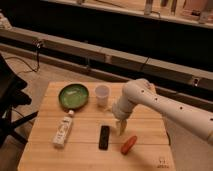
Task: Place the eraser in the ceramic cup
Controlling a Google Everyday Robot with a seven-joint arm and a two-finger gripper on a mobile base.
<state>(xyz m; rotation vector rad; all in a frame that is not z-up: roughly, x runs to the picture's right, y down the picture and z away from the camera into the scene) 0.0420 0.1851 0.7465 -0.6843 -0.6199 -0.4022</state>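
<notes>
The eraser [104, 136] is a small flat black bar lying on the wooden table [45, 155], near its front middle. The ceramic cup [102, 94] is a plain white cup standing upright toward the back of the table, next to the green pan. My gripper [120, 127] hangs from the white arm [165, 107] that reaches in from the right. It points down just right of the eraser and a little above the table, between the eraser and the orange carrot-shaped thing. It holds nothing that I can see.
A green round pan [73, 95] sits at the back left of the table. A white bottle [62, 131] lies at the front left. An orange carrot-shaped thing [129, 144] lies right of the eraser. A dark chair [10, 100] stands left of the table.
</notes>
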